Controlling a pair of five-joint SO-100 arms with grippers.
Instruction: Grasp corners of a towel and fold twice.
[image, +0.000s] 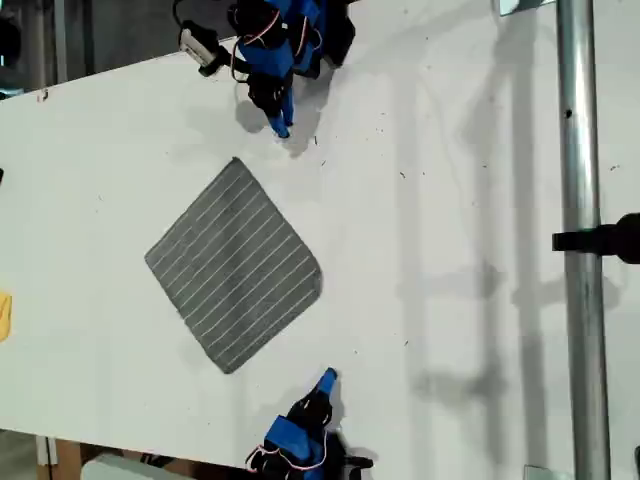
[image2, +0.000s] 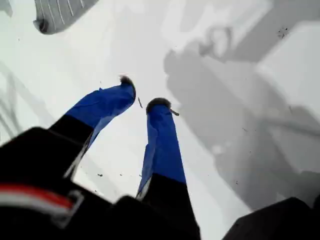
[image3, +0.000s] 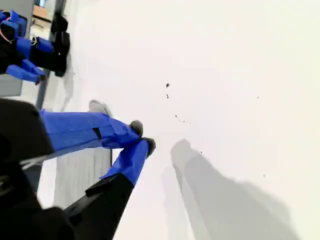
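Observation:
The grey towel (image: 235, 265) with thin white stripes lies flat on the white table, turned like a diamond. Its corners point to the exterior view's top (image: 237, 162), right (image: 318, 280), bottom (image: 228, 368) and left (image: 150, 258). My first gripper (image: 283, 125) (image2: 143, 95) hangs above the bare table just beyond the top corner, open by a small gap and holding nothing; part of the towel (image2: 65, 12) shows far ahead of it. My second gripper (image: 328, 378) (image3: 142, 136) is shut and empty over the table, beside the towel (image3: 80, 175) near its right corner (image3: 97, 106).
A small yellow object (image: 3, 315) sits at the exterior view's left edge. A metal pole (image: 580, 240) with a black clamp (image: 612, 240) runs down the exterior view's right. The first arm (image3: 30, 50) shows across the table in the second wrist view.

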